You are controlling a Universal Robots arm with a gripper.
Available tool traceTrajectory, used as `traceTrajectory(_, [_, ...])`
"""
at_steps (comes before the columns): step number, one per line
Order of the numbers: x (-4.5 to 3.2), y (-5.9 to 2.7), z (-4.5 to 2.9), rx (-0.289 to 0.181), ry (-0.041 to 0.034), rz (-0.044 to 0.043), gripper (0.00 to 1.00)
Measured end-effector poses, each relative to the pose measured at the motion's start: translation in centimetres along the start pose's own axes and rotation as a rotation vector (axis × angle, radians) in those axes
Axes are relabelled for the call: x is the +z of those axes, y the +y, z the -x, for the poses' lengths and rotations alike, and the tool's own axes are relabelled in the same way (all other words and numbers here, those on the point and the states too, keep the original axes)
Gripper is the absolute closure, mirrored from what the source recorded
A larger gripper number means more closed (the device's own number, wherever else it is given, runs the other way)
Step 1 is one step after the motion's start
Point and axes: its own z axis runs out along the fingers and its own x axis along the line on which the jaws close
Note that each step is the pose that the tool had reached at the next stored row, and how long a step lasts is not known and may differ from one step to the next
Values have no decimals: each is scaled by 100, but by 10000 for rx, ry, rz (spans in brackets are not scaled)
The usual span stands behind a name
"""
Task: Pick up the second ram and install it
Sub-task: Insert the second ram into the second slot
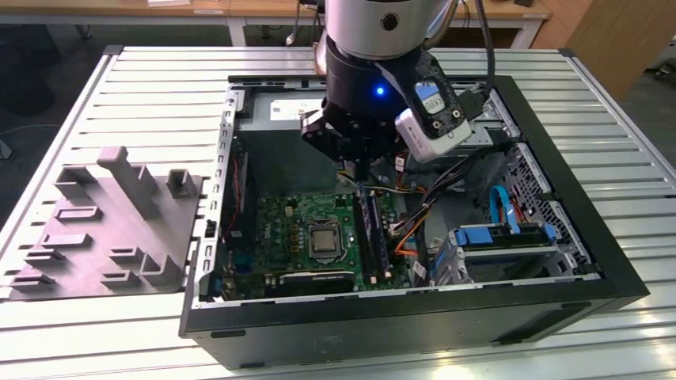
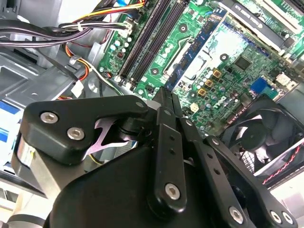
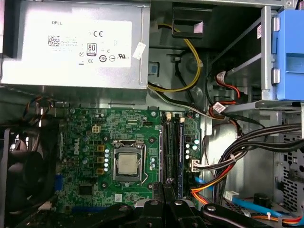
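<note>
Slatted metal tabletop (image 1: pixel 95 95) carries an open computer case (image 1: pixel 423 324). Inside, the gripper (image 1: pixel 362 174), fingers pressed together, hangs over black slots (image 3: pixel 167 152), with the second ram (image 3: pixel 181 156) in its grip. Beyond, a white printed label (image 3: pixel 80 45) covers the power supply (image 3: pixel 12 47).

My wrist (image 1: pixel 381 28) is a silver cylinder over a black collar (image 1: pixel 365 79), with a small blue light (image 1: pixel 378 91) at six o'clock. A white camera box (image 1: pixel 433 119) sits at four o'clock. My gripper (image 2: pixel 166 95) is matte black, its linkages (image 2: pixel 166 161) studded with silver screws (image 2: pixel 172 191).
</note>
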Motion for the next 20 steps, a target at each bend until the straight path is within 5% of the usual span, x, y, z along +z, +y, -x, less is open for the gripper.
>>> traceTrajectory(13, [30, -1, 9, 355, -18, -46, 89])
traceTrajectory(20, [54, -3, 113, 232, 3, -41, 89])
